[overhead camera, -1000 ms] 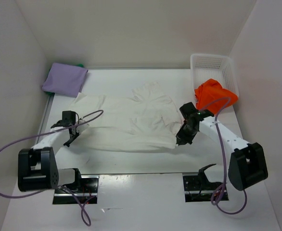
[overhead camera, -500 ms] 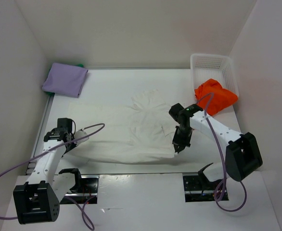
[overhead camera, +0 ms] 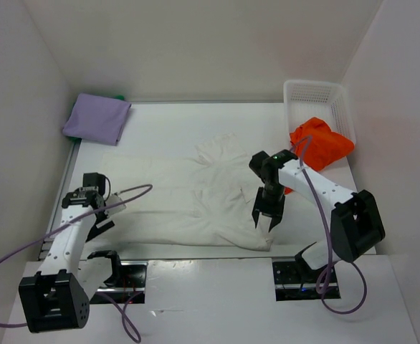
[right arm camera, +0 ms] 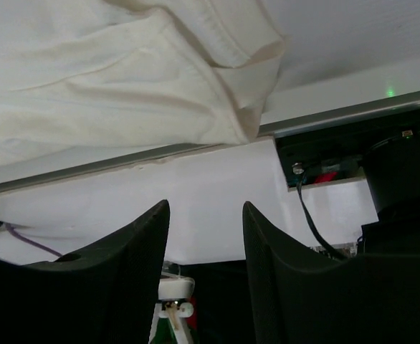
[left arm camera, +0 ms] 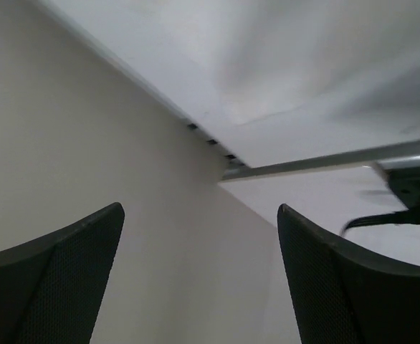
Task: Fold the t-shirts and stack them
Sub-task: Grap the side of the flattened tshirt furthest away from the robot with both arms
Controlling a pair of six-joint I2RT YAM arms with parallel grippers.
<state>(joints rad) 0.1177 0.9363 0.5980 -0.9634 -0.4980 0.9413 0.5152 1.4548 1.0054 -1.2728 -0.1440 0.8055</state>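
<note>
A white t-shirt (overhead camera: 185,204) lies spread across the middle of the table, its hem along the near edge. My left gripper (overhead camera: 101,218) hovers at its left edge, and in the left wrist view this gripper (left arm camera: 199,208) stands wide open with nothing between the fingers. My right gripper (overhead camera: 266,218) is over the shirt's near right corner. In the right wrist view that gripper (right arm camera: 205,206) is open and empty, with the white t-shirt (right arm camera: 124,86) just beyond it. A folded lavender t-shirt (overhead camera: 97,118) rests on a green one (overhead camera: 119,97) at the back left. The orange-red t-shirt (overhead camera: 321,143) hangs over the basket's front.
A white mesh basket (overhead camera: 314,93) stands at the back right corner. White walls close in the table on the left, back and right. A metal rail (overhead camera: 196,256) runs along the near edge, with the arm mounts on the near side of it. Purple cables loop off both arms.
Both grippers dragged the white shirt toward the near edge, then opened and let it go. The left arm swung toward the left wall.
</note>
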